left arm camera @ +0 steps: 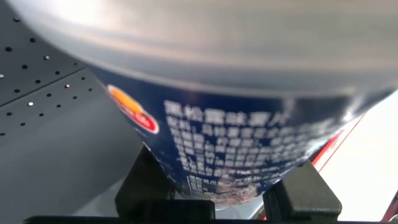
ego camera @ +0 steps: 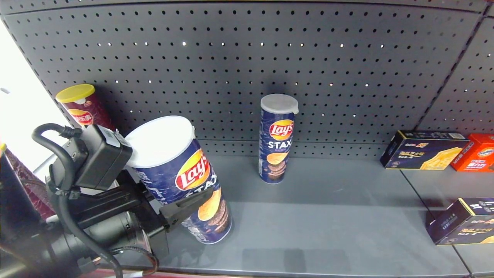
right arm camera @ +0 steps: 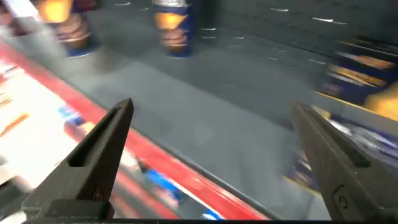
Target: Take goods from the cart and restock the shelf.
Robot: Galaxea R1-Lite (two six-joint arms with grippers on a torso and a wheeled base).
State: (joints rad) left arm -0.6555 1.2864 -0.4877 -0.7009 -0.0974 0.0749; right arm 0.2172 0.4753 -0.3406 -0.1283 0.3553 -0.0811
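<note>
held can [ego camera: 173, 162]: likely light, stiff tube, slick wrap, dents easily; grip mid-body
left gripper [ego camera: 187, 204]: jaws clamped on held can
right gripper [right arm camera: 211, 124]: jaws spread, empty

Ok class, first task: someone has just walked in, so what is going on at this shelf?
The left gripper is shut on a blue chip can, held tilted with its base low at the front of the grey shelf. A second blue can stands upright by the back panel, apart from it. The right gripper hangs open and empty near the shelf's front edge. Boxes lie further right.
</note>
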